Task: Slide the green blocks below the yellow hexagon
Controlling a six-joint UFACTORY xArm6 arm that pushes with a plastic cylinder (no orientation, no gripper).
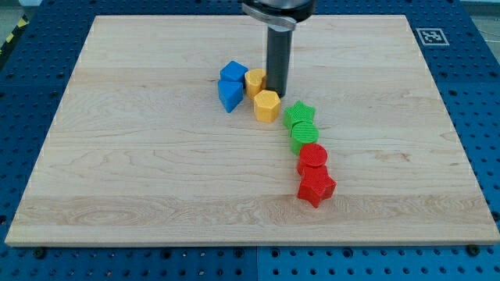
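Observation:
The yellow hexagon (266, 105) lies near the board's middle, with a second yellow block (255, 80) just above and left of it. A green star (299, 115) sits right of and slightly below the hexagon, a small gap between them. A green round block (303, 136) touches the star from below. My tip (278, 92) stands just above and right of the yellow hexagon, right of the other yellow block and above-left of the green star.
Two blue blocks (231, 86) sit left of the yellow ones. A red round block (312, 158) and a red star (316, 186) continue the line below the green blocks. The wooden board (117, 156) rests on a blue perforated table.

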